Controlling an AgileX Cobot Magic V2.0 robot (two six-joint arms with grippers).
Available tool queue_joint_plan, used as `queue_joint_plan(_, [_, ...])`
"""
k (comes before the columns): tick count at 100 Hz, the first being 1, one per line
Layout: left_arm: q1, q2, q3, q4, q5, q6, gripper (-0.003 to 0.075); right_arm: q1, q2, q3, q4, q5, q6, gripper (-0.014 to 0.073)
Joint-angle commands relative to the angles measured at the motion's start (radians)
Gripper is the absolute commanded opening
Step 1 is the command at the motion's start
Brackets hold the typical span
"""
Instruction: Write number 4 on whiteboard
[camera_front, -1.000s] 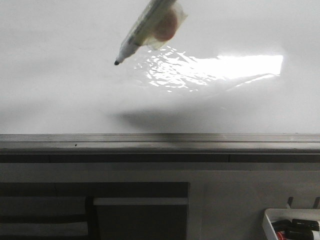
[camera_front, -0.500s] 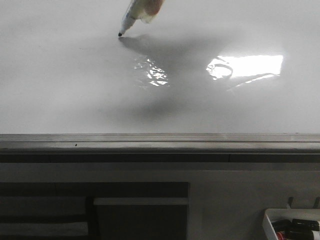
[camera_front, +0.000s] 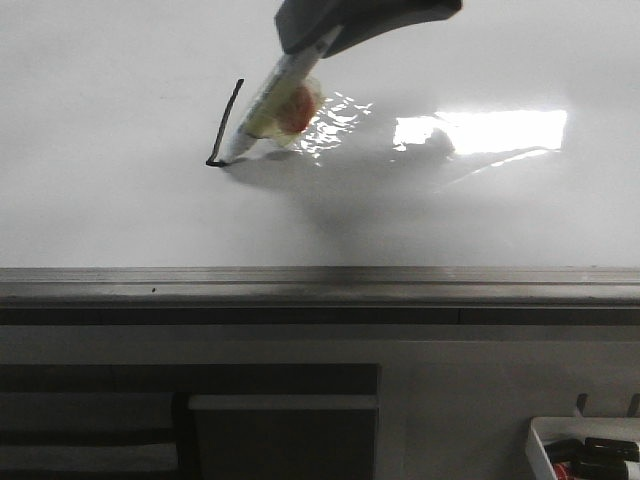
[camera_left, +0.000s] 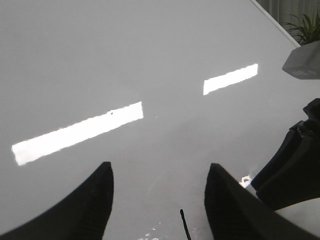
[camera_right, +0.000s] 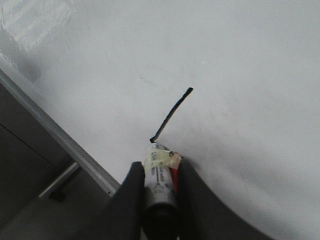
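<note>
The whiteboard (camera_front: 110, 200) is glossy white with bright glare. Of the number 4, one thin black slanted stroke (camera_front: 228, 118) with a tiny hook at its near end shows on it. My right gripper (camera_front: 318, 38) is shut on a marker (camera_front: 262, 108) wrapped in tape, and the tip touches the board at the stroke's near end. In the right wrist view the gripper (camera_right: 160, 167) clamps the marker (camera_right: 159, 181) just below the stroke (camera_right: 172, 114). My left gripper (camera_left: 159, 170) is open and empty above the board, with the stroke's end (camera_left: 185, 226) between its fingers.
A grey metal edge rail (camera_front: 320, 285) runs along the board's near side, also in the right wrist view (camera_right: 55, 135). A small white tray of markers (camera_front: 540, 445) sits at the lower right. The right arm (camera_left: 295, 170) stands close beside my left gripper.
The marker tip touched the board farther back, then moved nearer and slightly left, leaving the slanted black stroke. My right gripper has come into the front view.
</note>
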Motion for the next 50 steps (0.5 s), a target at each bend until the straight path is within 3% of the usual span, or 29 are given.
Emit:
queue_joint_plan(1, [0.004, -0.001, -0.026, -0.044, -0.043, -0.010, 0.0379, -0.051, -0.071, -0.003, -0.036, -0.004, -0.010, -0.0061])
queue_joint_plan(23, [0.004, -0.001, -0.026, -0.042, -0.051, -0.010, 0.0379, -0.109, -0.172, 0.041, -0.036, 0.048, -0.012, -0.0061])
queue_joint_plan(50, [0.004, -0.001, -0.026, -0.035, -0.058, -0.010, 0.0379, -0.045, -0.158, -0.045, -0.037, -0.032, -0.025, -0.0061])
